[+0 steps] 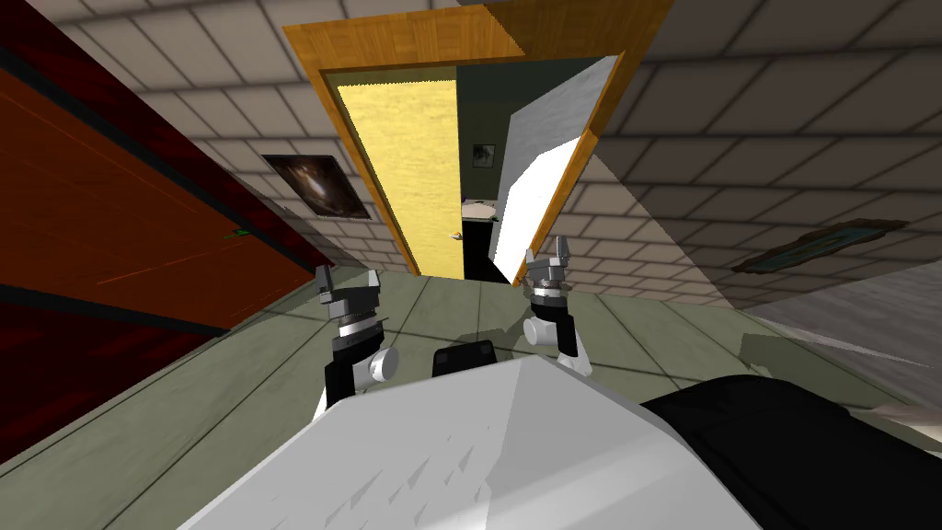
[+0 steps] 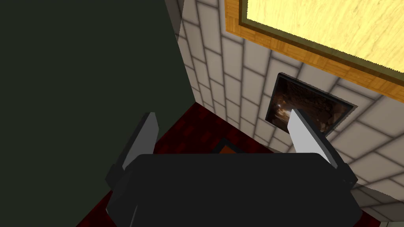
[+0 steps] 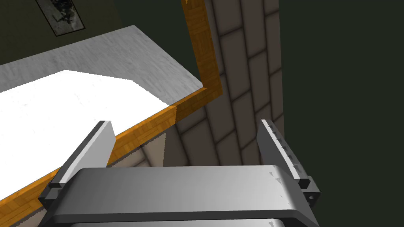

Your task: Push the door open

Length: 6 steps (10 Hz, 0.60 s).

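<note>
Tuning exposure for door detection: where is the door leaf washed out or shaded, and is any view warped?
Head view: the flat white door leaf is textureless white below, shaded grey above; the tiled walls splay towards the corners, a lens warp. Right wrist view: that light-shade edge crosses the leaf beside the orange wooden frame. Left wrist view: the yellow panel is evenly lit.

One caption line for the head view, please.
Left gripper and right gripper, open, face a doorway: yellow leaf, white leaf ajar.
</note>
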Available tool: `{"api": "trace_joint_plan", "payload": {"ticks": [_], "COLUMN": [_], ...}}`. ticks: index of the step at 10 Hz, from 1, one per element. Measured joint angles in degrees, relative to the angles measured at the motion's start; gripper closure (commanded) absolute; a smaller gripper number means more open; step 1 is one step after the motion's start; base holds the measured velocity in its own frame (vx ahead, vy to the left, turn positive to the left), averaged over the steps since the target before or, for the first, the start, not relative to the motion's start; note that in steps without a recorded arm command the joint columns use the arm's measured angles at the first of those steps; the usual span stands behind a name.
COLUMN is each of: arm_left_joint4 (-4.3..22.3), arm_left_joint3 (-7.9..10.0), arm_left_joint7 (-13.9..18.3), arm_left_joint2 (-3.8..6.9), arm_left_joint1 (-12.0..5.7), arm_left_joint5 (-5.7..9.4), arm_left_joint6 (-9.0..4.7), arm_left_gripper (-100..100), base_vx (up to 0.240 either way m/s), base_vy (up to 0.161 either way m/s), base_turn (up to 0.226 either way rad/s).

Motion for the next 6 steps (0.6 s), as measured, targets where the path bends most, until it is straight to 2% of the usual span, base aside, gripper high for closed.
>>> {"api": "trace_joint_plan", "payload": {"ticks": [3,6], "arm_left_joint4": [3.51,6.73], "arm_left_joint3": [-0.26,-0.71], "arm_left_joint7": [0.06,-0.11], "arm_left_joint2": [1.34,1.96], "arm_left_joint1": [-1.49,-2.82], "arm_left_joint5": [-0.31,-0.74], "arm_left_joint6": [-0.50,-1.27], "arm_left_gripper": [-100,-100], "base_vx": [0.157,0.095], "base_vy": [0.009,-0.006], "base_turn": [0.000,0.000]}}
